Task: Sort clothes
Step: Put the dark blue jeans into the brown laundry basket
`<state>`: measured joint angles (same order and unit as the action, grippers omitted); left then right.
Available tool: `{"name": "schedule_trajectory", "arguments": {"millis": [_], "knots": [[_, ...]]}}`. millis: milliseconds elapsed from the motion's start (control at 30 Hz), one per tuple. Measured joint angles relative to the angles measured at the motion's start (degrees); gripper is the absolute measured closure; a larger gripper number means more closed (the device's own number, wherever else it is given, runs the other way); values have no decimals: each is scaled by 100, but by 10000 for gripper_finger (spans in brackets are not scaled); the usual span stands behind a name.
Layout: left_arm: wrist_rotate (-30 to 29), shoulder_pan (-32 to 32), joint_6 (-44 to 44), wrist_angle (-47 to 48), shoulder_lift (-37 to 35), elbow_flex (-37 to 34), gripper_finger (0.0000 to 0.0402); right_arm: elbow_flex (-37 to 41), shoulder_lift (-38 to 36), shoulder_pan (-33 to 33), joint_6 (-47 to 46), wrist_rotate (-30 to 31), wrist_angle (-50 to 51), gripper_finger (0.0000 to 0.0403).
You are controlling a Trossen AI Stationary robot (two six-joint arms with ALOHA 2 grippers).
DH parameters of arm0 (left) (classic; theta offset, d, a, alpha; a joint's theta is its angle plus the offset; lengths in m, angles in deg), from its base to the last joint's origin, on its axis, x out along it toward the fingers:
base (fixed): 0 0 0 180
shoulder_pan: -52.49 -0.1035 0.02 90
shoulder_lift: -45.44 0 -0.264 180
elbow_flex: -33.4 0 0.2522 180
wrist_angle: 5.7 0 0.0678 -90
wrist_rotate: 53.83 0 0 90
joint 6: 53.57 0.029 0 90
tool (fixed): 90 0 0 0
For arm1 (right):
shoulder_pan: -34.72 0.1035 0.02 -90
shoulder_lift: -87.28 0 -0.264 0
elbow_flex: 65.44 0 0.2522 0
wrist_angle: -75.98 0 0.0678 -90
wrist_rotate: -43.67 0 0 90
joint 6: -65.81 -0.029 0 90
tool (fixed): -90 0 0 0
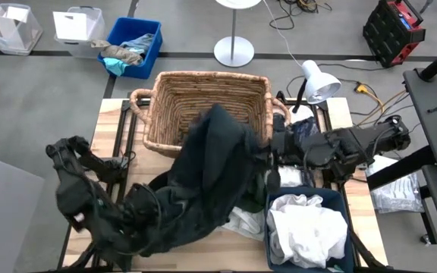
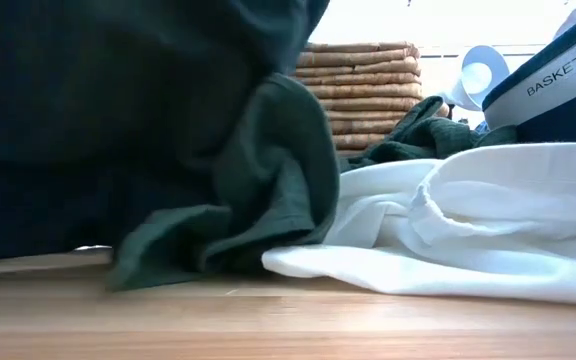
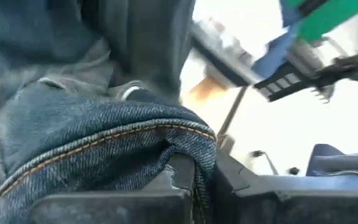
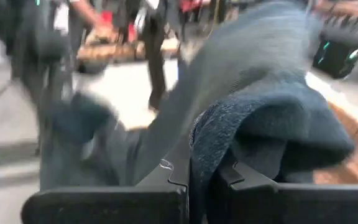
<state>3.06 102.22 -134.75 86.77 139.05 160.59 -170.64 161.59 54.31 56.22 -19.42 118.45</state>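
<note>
A dark denim garment [image 1: 211,163] stretches across the middle of the table between my two grippers and drapes over the near rim of the wicker basket [image 1: 207,91]. My left gripper [image 3: 194,177] is shut on its near-left end [image 1: 146,212]. My right gripper [image 4: 197,177] is shut on its right side, beside the basket [image 1: 270,148]. A white garment [image 2: 448,225] and a dark green one [image 2: 258,190] lie on the table under it. More white clothes fill the blue bin [image 1: 307,231]. My left gripper pinches a stitched hem edge [image 3: 166,134] of the denim garment between its two fingers; the cloth is folded over the fingertips, and the garment hangs slack from them. My right gripper pinches a bunched fold [image 4: 229,134] of the same garment between its fingers, coming in near level from the table's right; the cloth drapes away from it.
The wicker basket stands at the table's far middle, and the blue bin at the near right carries a label reading BASKET 7 [image 2: 563,75]. A white desk lamp [image 1: 317,80] stands by the far right corner. On the floor beyond are a blue crate with rags [image 1: 133,47] and clear boxes [image 1: 78,26].
</note>
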Motion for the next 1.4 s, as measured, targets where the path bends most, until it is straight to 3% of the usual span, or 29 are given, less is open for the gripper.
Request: {"name": "schedule_trajectory", "arguments": {"millis": [300,433,600,767,967,1100,1267,1400], "knots": [[-689,-41,1829,295,1,1402,400,2,-54,434,-980,-706,1587,390],[-1062,-50,2454,294,4,1915,400,2,-207,423,-1427,-1469,2029,381],[-1208,-67,3062,89,-114,2102,400,2,-330,536,-1997,-2597,2491,329],[-1302,-120,3196,285,-206,2097,400,2,-469,621,-3025,-3098,3071,257],[-1736,-127,3285,503,-187,2091,400,2,-534,953,-4323,-3273,4007,180],[-1791,-127,3548,457,-190,2091,400,2,-577,1378,-5100,-3333,4336,148],[-1754,-127,4027,395,-190,2091,400,2,-732,1730,-5907,-3018,4279,144],[-1751,-127,4250,395,-191,2091,400,2,-808,1958,-6003,-2573,3950,157]]}}
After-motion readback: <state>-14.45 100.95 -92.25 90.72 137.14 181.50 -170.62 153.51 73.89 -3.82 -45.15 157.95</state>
